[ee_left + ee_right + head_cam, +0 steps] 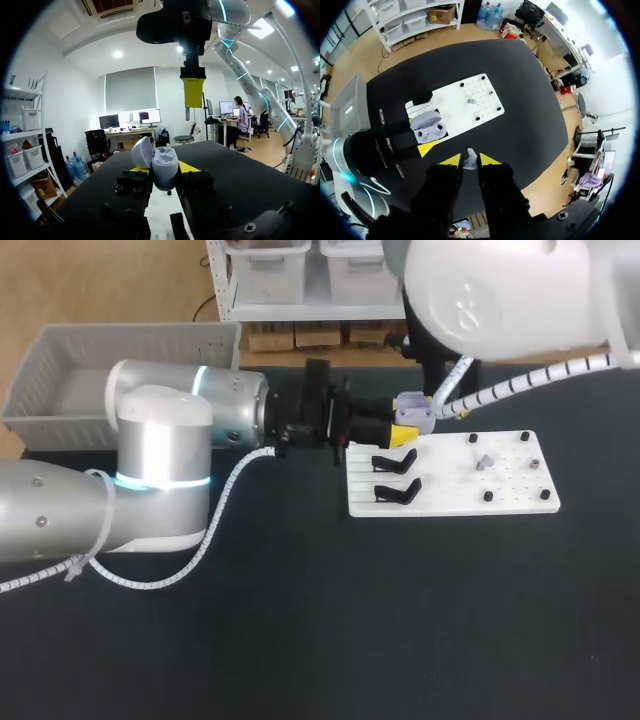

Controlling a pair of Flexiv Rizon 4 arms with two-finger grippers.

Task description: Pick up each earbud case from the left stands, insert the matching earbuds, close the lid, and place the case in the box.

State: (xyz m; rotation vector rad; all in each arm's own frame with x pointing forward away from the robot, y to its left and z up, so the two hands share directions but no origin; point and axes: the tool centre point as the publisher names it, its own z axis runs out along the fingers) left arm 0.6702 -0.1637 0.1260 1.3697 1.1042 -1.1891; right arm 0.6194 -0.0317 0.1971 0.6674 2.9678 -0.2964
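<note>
Starting closest in, my left arm [150, 490] lies across the dark table [320, 640] from the left side, its wrist pointing toward the white board [450, 502]. Two black stands [396, 461] sit one behind the other at the board's left end. A loose earbud [484, 461] lies among the pegs further right.

Just past the board's far left corner, the left gripper [405, 430] has both yellow tips pressed on the lavender case [415, 410] from two sides, gripping it firmly. From the left wrist camera the case sits upright between the fingers with its lid [141, 151] swung open.

My right gripper [469, 160] hangs above the case, pointing straight down. Its tips are nearly together and pinch a small pale earbud [469, 163] between them. From its wrist camera I can see down into the open case, which lies ahead of the fingers and a little to one side, not directly under them.

Farthest back, by the table's far left corner, stands the grey box [120, 365].
</note>
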